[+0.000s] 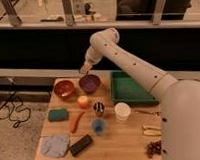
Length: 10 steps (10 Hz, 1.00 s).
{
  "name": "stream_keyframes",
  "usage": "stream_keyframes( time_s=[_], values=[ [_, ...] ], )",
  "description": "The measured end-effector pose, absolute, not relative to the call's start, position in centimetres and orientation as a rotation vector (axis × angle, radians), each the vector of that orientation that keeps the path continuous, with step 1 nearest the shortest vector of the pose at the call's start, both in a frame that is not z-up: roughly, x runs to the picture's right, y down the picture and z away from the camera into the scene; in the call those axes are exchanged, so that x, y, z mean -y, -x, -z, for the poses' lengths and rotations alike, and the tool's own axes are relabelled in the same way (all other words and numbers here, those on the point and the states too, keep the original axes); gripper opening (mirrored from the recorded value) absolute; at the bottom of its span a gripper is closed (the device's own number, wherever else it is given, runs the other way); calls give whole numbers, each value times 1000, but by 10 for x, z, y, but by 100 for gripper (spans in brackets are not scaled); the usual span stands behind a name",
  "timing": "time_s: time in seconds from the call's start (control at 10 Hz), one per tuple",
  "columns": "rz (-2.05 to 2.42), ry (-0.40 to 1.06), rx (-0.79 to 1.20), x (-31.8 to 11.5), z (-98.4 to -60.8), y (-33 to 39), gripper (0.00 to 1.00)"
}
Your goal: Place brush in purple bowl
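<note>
The purple bowl (89, 83) stands at the back of the wooden table (121, 143), to the right of a reddish-brown bowl (64, 88). My gripper (85, 70) hangs high above the table, at the end of the white arm (127, 58) that reaches in from the right. A small pale tan piece, part of its fingers, shows at the gripper's tip. The inside of the purple bowl looks dark, with nothing in it.
A green tray (131, 88) sits right of the purple bowl. In front are an orange (83, 100), a metal cup (99, 108), a white cup (122, 112), a blue cup (98, 126), a green sponge (58, 115), a blue cloth (55, 145) and a black block (81, 144).
</note>
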<state>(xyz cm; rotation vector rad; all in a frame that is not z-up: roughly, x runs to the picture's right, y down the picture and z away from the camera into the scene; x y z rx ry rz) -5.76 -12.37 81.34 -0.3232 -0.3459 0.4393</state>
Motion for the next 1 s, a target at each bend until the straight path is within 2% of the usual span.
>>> stream_keyframes(
  time_s=[0.5,0.6,1.0],
  values=[
    [-439,323,346,124,-813,58,76],
    [-439,323,346,124,-814,58,80],
    [-440,324,346,123,-814,58,80]
  ],
)
